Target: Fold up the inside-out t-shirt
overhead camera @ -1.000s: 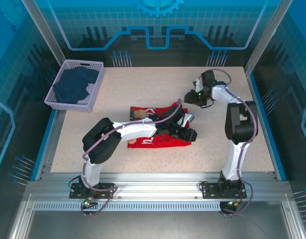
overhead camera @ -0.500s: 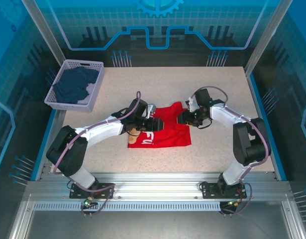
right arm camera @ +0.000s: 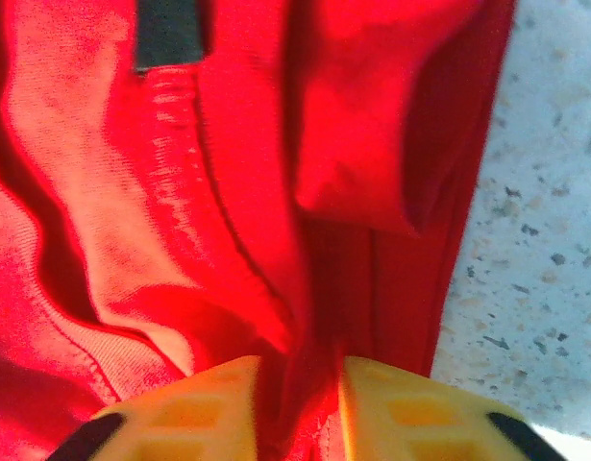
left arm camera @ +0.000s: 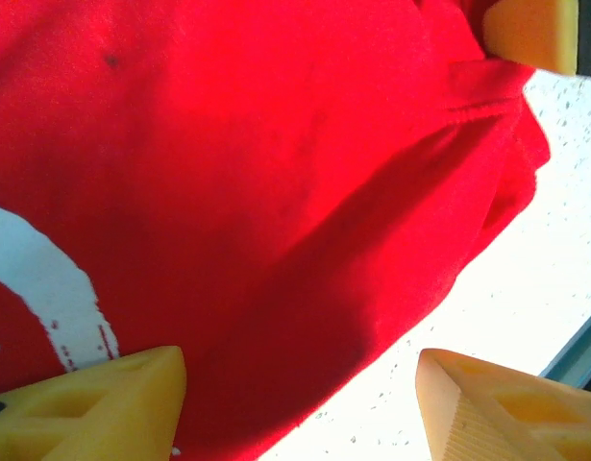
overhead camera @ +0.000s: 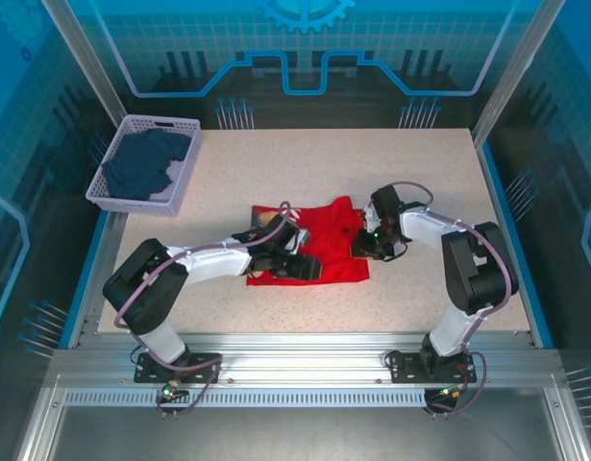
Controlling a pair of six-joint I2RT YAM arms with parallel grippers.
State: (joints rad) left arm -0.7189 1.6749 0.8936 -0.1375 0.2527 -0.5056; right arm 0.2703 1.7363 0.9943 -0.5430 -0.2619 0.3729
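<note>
- Arms both reach low over the table point(overhead camera: 430, 173); left gripper point(overhead camera: 305, 267) is spread wide over the t-shirt point(overhead camera: 326, 240), gripping nothing.
- Right gripper point(overhead camera: 364, 242) pinches a fold at the t-shirt's right edge.
- Basket point(overhead camera: 160, 121), far left corner, holds a navy garment point(overhead camera: 141, 165).
- T-shirt: red, soft, creased, white print, mid-table.

A pale speckled tabletop point(overhead camera: 420, 163) spreads under everything, showing bright white just past the left fingers point(left arm camera: 497, 413) and grey-flecked up and to the right of the right fingers point(right arm camera: 410, 413). Well away from both pairs of fingers, at the table's far left corner, sits a lavender plastic basket point(overhead camera: 132, 205) holding dark blue cloth point(overhead camera: 141, 163). Blue see-through panels point(overhead camera: 305, 48) printed with circuit-like lines wall in the back and sides, framed by aluminium posts point(overhead camera: 84, 58) — and a slotted metal rail point(overhead camera: 305, 370) runs along the near edge.
</note>
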